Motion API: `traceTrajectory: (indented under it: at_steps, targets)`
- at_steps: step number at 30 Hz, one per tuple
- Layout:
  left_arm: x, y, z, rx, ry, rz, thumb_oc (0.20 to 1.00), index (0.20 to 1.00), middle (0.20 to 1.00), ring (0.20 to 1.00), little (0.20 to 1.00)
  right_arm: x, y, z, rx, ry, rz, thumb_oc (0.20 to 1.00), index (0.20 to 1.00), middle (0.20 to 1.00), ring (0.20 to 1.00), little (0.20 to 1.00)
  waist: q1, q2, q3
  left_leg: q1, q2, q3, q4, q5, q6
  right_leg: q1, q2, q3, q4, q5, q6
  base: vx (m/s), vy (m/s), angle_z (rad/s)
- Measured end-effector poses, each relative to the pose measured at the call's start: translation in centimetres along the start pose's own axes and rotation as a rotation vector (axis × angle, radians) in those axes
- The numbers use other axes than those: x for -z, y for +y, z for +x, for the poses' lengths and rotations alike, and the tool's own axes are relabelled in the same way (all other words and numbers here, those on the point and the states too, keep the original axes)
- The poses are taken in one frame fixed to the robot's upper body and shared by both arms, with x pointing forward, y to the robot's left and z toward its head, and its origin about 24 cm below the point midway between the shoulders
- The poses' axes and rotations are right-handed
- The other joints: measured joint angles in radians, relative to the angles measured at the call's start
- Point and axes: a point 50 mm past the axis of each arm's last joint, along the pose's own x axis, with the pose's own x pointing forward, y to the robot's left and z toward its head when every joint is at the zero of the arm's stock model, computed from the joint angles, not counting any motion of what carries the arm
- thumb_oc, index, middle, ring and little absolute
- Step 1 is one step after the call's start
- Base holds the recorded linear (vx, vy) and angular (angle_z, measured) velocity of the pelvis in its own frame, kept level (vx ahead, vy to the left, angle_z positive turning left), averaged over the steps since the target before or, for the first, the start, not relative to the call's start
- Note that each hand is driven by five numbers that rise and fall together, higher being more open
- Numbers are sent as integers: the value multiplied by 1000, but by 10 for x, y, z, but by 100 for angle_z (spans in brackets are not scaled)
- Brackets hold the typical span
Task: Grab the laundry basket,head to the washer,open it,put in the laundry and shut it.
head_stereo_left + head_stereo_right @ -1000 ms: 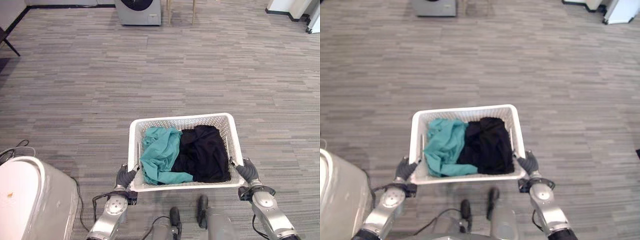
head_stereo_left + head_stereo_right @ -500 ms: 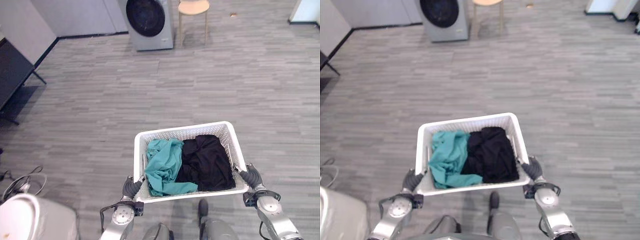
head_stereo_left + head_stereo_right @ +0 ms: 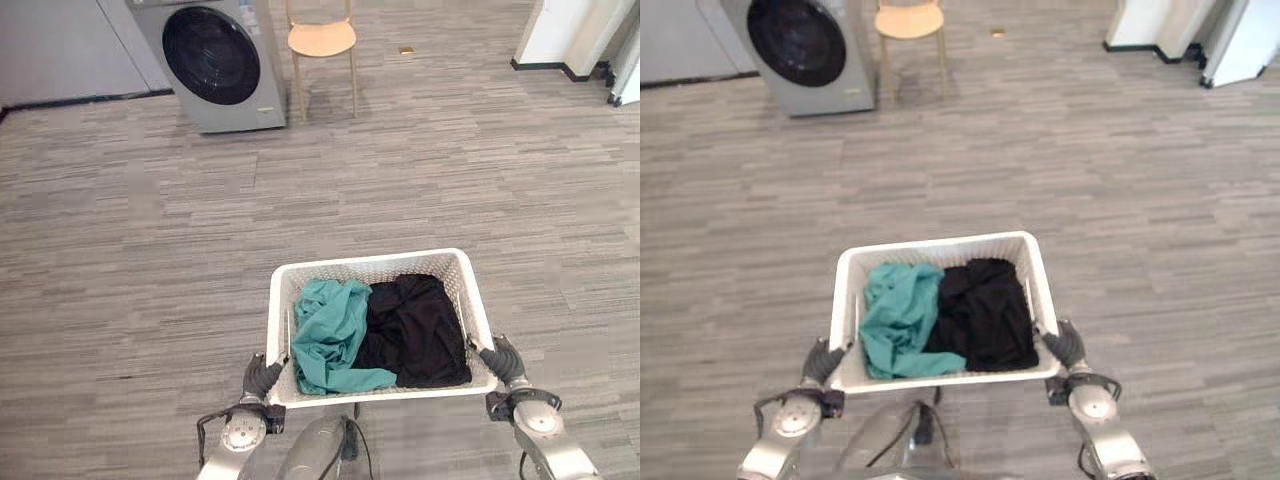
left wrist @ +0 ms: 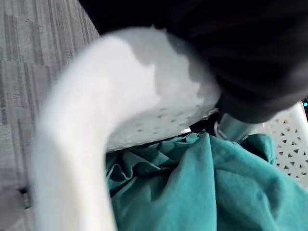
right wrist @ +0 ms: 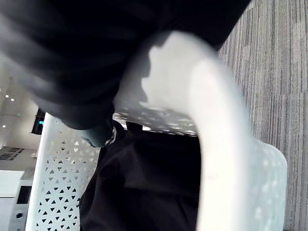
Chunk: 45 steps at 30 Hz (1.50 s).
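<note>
Writing: no print could be read on the basket, the clothes or the washer.
Basket: the white perforated laundry basket (image 3: 372, 268) was carried above the floor, close in front of the robot, one hand at each near corner.
Laundry: a teal garment (image 3: 333, 336) lay bunched in the basket's left half, and a black garment (image 3: 417, 330) in its right half; the two touched in the middle.
Left hand: the left hand (image 3: 262, 376) was on the basket's near left rim, its dark cover against the white edge; in its wrist view the rim (image 4: 120, 110) crossed right in front of the hand, and I could not tell how the fingers were set.
Right hand: the right hand (image 3: 503, 360) was on the near right rim; its wrist view showed the rim (image 5: 211, 120) just before it and the black garment inside, the fingers hidden, so their hold could not be told.
Washer: the grey washer (image 3: 215, 62) with its round dark door shut stood at the far left, well apart from the basket.
Chair: a wooden chair (image 3: 321, 40) stood just right of the washer.
Change: against half a second ago the whole scene had shifted, so the camera had moved; the washer showed larger and further left, while the basket kept its place between the hands.
</note>
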Motion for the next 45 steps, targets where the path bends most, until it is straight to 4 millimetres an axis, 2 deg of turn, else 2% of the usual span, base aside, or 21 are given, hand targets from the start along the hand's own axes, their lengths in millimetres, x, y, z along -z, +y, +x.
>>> traceTrajectory:
  at_steps: [1,2,5,8,11,16,19,21,22,23,25,27,28,30,31,33,35,36,40,42,45]
  targets:
    - [0,1,0,1,0,6,200,200,200,200,200,0,0,-1,1,1,4,200,200,200,200,200,8,-2,-2,14,0,0,11,29,37,-19,-11,-1,70,-26,15,478,163,0]
    - [0,5,0,0,-1,27,200,200,200,200,200,1,4,-3,-2,4,19,200,200,200,200,200,9,-32,-6,34,-25,3,36,-14,40,-57,-41,6,207,-22,26,273,103,-17]
    - [-14,11,6,-5,-48,49,200,200,200,200,200,-5,7,-1,-4,-23,33,200,200,200,200,200,9,-40,-12,150,-56,-28,-14,-74,50,-245,-81,11,595,-5,74,423,140,2]
    - [-27,13,9,-5,-95,53,200,200,200,200,200,-15,6,3,14,-59,61,200,200,200,200,200,6,-20,-5,284,-49,-67,-92,-112,38,-417,-105,-32,720,-70,61,465,108,-2]
    - [-34,18,12,-23,-123,54,200,200,200,200,200,-25,7,9,10,-95,61,200,200,200,200,200,-14,1,7,373,-23,-57,-136,-141,28,-632,-122,-143,551,-91,41,522,2,11]
    - [-17,12,8,-17,-62,28,200,200,200,200,200,-8,7,6,3,-27,48,200,200,200,200,200,-64,15,13,542,-11,-89,-138,-264,-38,-751,-87,-230,-17,157,54,484,-71,37]
    - [-5,8,2,-11,-23,23,200,200,200,200,200,2,7,-1,-2,9,48,200,200,200,200,200,-77,19,7,652,3,-106,-138,-312,-82,-724,-79,-244,-44,171,47,549,-165,57]
    - [0,2,0,-6,-7,-1,200,200,200,200,200,4,3,-1,4,15,21,200,200,200,200,200,-76,52,5,691,36,-125,-120,-331,-103,-708,-61,-242,8,260,16,624,-274,50]
    - [0,0,0,-7,-5,-9,200,200,200,200,200,4,1,1,12,16,23,200,200,200,200,200,-101,71,7,675,68,-201,4,-328,-123,-692,-51,-222,106,279,-18,555,-295,82]
    - [0,0,0,-2,-5,-2,200,200,200,200,200,5,0,-3,11,18,22,200,200,200,200,200,-101,60,3,670,67,-197,64,-321,-142,-666,-54,-204,119,334,-92,405,-275,87]
    - [3,-7,-2,10,5,-18,200,200,200,200,200,0,-7,0,11,-4,-7,200,200,200,200,200,-101,106,-21,633,117,-185,227,-264,-189,-610,-9,-223,155,265,-144,377,-283,35]
    - [-5,-5,1,6,-24,-17,200,200,200,200,200,-7,-9,4,12,-36,-12,200,200,200,200,200,-93,99,-21,525,122,-173,416,-231,-214,-586,-4,-210,142,241,-145,316,-246,10]
    - [-13,-3,5,7,-55,-12,200,200,200,200,200,-18,-10,11,17,-75,-14,200,200,200,200,200,-86,90,-9,400,140,-143,645,-179,-183,-561,9,-196,125,218,-171,302,-179,-30]
    - [-17,2,6,1,-66,-1,200,200,200,200,200,-22,-7,13,16,-87,5,200,200,200,200,200,-71,45,8,284,150,-74,763,-232,-172,-462,8,-164,75,236,-157,550,-168,-24]
    - [-17,4,3,4,-70,5,200,200,200,200,200,-19,-6,10,15,-79,7,200,200,200,200,200,-68,15,12,233,147,-47,731,-275,-139,-387,-2,-123,30,168,-166,601,-104,-10]
    - [-20,1,4,11,-84,-1,200,200,200,200,200,-22,-8,10,37,-94,22,200,200,200,200,200,-38,-20,37,89,140,42,484,-312,-92,-284,-17,-87,-51,151,-156,719,23,-28]
    - [-14,-3,3,14,-58,-12,200,200,200,200,200,-15,-9,10,35,-65,2,200,200,200,200,200,-37,21,41,-19,109,13,-53,-212,-124,-187,15,-103,-103,97,-86,866,88,-9]
    - [-12,-4,3,15,-46,-15,200,200,200,200,200,-14,-10,10,32,-58,-6,200,200,200,200,200,-37,39,50,-42,109,0,-117,-194,-130,-154,30,-94,-102,79,-75,506,70,-25]
    - [11,-3,-12,17,44,-12,200,200,200,200,200,6,-4,-4,0,10,-21,200,200,200,200,200,-3,57,37,-63,91,58,-38,-196,-85,41,24,-71,-100,-13,-44,569,132,-57]
    - [8,-1,-9,23,37,-1,200,200,200,200,200,9,-1,-8,8,24,-5,200,200,200,200,200,-16,9,22,-67,46,76,39,-63,-5,41,-31,-70,11,-49,-24,596,183,-9]
    - [-1,4,-2,26,11,29,200,200,200,200,200,5,1,-6,11,10,6,200,200,200,200,200,-4,-25,23,-8,16,82,76,-9,42,-43,-95,-51,264,-25,35,447,201,-29]
